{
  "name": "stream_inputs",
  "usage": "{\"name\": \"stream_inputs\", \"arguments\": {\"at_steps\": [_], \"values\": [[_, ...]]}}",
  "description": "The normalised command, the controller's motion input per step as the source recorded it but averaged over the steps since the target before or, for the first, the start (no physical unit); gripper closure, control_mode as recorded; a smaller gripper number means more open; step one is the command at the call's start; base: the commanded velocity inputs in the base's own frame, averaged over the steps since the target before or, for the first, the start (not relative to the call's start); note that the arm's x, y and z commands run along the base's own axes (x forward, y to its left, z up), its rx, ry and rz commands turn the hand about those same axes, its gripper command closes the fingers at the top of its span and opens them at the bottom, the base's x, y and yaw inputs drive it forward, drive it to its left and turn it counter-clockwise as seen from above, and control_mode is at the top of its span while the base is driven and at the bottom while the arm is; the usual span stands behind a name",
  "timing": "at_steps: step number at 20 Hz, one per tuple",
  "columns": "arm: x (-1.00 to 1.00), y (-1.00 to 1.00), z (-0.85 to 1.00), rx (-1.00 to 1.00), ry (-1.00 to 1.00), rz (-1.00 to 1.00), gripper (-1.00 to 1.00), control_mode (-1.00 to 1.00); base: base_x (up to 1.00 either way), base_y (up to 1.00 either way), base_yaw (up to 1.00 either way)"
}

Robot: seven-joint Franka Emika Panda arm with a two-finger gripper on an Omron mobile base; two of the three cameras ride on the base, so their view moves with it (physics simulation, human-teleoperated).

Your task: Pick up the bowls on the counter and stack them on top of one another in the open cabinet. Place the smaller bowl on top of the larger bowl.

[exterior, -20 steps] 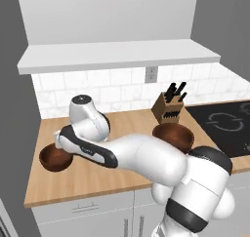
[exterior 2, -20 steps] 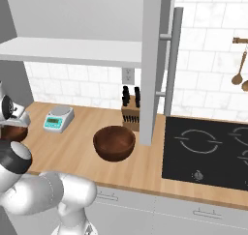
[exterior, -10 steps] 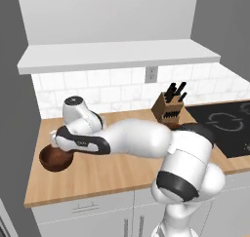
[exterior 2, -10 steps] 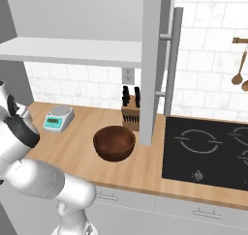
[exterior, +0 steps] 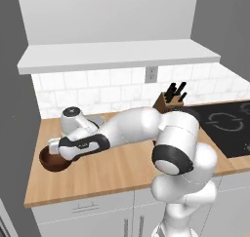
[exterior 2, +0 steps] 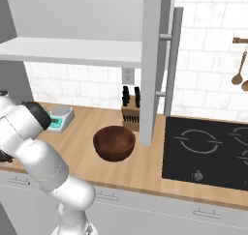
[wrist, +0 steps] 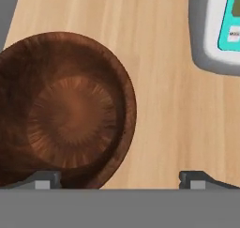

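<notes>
Smaller bowl (exterior: 52, 159) sits at the far left end of the counter (exterior: 117, 170), about midway between its front and back edges; in the left base view the arm's hand covers most of it, only the near rim and left side showing. Hand view looks straight down into the same bowl (wrist: 63, 110): left side cut off by the frame edge, the right rim falling between the two fingertips. Gripper (wrist: 119, 180) jaws stand wide apart, one fingertip (wrist: 44, 179) over the bowl's inside, the other over bare wood, holding nothing. Whether a tip touches the bowl, cannot tell.

Kitchen scale (wrist: 218, 27) lies just beyond the bowl, apart from it, cropped at the frame corner.

Right base view gives the larger bowl (exterior 2: 114, 142), upright mid-counter, in front of the knife block (exterior 2: 131, 114), bare wood around it. Open cabinet shelf (exterior: 117, 55) runs above the counter.
</notes>
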Motion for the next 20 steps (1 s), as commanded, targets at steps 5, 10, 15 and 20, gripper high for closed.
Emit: {"name": "stream_inputs", "arguments": {"at_steps": [5, 10, 15, 20], "values": [[0.22, 0.21, -0.24, 0.0, 0.0, 0.0, -1.0, -1.0, 0.0, 0.0, 0.0], [0.35, 0.21, -0.15, 0.0, 0.0, 0.0, -1.0, -1.0, 0.0, 0.0, 0.0], [0.12, 0.04, -0.28, -0.01, 0.0, 0.0, 1.0, -1.0, 0.0, 0.0, 0.0], [0.0, 0.0, 0.0, 0.0, 0.0, 0.0, 1.0, -1.0, 0.0, 0.0, 0.0]]}}
